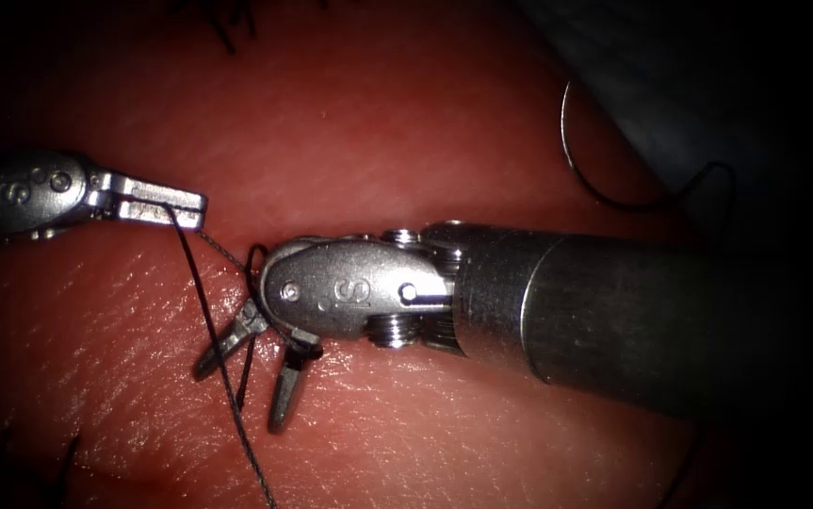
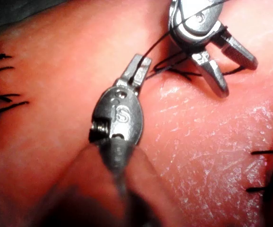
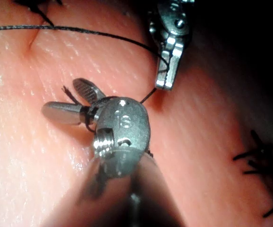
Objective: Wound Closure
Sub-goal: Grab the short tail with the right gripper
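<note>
Knot-tying, by the look: left tool [image 1: 166, 205] pinching the thread [image 1: 206, 311], right tool [image 1: 246, 372] spread, thread looped around it; needle [image 1: 604, 155] lying free. Needing next a grip on the short end.

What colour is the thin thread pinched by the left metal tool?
Black; the thin thread shows best in the right wrist view, against the pink tissue.

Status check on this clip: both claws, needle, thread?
Left claw shut on the thread. Right claw open, thread looped around its wrist, holding nothing. Needle lies free at the tissue edge, upper right, not in tissue.
</note>
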You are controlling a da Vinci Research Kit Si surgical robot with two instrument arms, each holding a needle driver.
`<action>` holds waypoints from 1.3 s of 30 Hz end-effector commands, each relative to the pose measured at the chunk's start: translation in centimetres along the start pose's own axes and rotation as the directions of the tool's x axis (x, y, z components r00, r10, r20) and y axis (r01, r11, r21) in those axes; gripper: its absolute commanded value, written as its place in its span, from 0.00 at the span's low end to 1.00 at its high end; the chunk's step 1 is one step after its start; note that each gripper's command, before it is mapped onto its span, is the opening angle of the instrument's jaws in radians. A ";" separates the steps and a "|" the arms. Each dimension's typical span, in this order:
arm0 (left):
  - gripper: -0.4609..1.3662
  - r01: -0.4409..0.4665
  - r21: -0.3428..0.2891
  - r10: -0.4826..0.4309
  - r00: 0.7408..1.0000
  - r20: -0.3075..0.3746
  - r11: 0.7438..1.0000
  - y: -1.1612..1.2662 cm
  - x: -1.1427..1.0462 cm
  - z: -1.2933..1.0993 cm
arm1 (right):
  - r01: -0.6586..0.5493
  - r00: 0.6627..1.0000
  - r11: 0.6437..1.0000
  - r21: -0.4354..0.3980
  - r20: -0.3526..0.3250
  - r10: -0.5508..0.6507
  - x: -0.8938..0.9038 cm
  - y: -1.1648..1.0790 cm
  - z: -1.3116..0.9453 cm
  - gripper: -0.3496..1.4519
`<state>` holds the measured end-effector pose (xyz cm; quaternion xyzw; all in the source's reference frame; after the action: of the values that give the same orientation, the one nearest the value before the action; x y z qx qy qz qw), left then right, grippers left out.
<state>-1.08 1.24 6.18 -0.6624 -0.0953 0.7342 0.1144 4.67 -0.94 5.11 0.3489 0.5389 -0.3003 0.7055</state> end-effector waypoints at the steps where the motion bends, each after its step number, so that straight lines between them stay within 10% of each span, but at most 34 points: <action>1: 0.06 0.000 -0.006 0.000 1.000 0.000 1.000 0.00 0.00 0.00 | 0.001 1.000 1.000 -0.001 0.002 -0.001 -0.01 0.00 0.01 0.63; 9: 0.06 -0.002 -0.006 0.002 1.000 0.000 1.000 0.02 -0.01 0.00 | 0.001 1.000 1.000 -0.002 0.003 -0.001 -0.01 0.01 0.02 0.55; 13: 0.06 0.002 -0.004 -0.002 1.000 -0.002 1.000 0.03 -0.02 0.00 | 0.001 1.000 1.000 0.019 -0.011 -0.001 -0.04 0.01 0.00 0.00; 39: 0.06 0.018 -0.022 -0.018 0.999 -0.032 1.000 0.24 -0.09 0.01 | -0.037 0.998 0.998 -0.050 -0.054 0.034 -0.02 0.23 -0.40 0.00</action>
<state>-1.09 0.97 6.20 -0.6743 -0.1056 0.7212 0.1185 4.61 -0.44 5.10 0.3498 0.5572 -0.2652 0.7049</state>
